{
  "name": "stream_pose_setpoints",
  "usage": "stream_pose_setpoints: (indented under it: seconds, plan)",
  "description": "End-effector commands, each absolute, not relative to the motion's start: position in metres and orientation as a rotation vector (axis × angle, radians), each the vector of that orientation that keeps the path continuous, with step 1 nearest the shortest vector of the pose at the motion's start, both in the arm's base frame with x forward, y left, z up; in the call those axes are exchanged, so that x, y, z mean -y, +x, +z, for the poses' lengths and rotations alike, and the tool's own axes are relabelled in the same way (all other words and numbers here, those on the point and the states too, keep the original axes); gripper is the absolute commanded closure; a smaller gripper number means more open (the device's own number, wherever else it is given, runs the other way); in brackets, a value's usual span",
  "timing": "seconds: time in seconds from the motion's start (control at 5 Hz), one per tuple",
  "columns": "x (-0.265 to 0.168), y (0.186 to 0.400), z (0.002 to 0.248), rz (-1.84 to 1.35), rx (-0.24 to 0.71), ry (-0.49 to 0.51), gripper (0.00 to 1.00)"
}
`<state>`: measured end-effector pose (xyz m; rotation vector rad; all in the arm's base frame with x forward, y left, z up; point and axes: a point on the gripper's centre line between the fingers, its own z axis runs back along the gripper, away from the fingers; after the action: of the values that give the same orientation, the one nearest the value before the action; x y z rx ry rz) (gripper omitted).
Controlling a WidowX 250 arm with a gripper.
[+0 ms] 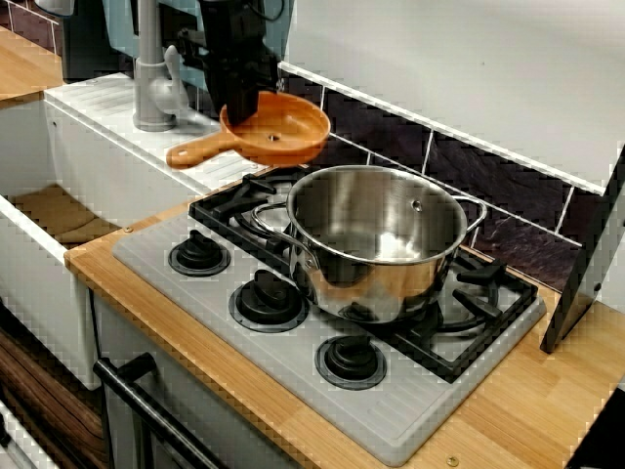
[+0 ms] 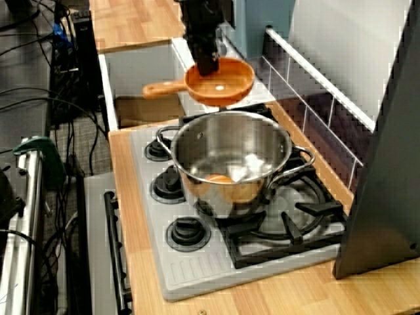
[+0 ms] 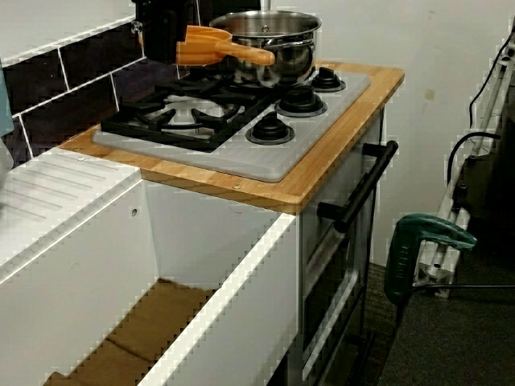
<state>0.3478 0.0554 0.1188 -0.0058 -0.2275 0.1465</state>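
The end effector [image 1: 241, 106] is clamped on the rim of an orange pan [image 1: 285, 132], holding it aloft beside the steel pot [image 1: 376, 244] on the stove [image 1: 146, 252].

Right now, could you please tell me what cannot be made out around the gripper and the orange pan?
The gripper: fingertips too dark and blurred to separate at the orange pan rim, every view; pan held aloft.
The arm above it: cut off by every view's top edge.
The pot: in the high view, orange and white patches inside could be reflections or objects.
The tap: top cut off in the front view.
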Motion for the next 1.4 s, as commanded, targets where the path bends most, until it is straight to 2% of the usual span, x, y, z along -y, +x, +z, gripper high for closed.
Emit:
stream_pose_setpoints:
  seconds: [0.0,1.0,1.2]
  plan:
    - [-0.046,0.354,0.102,0.141,0.265,0.035,1.00]
    - [-0.037,0.348,0.085,0.117,0.250,0.095,1.00]
    - [-0.038,0.347,0.088,0.112,0.248,0.090,0.00]
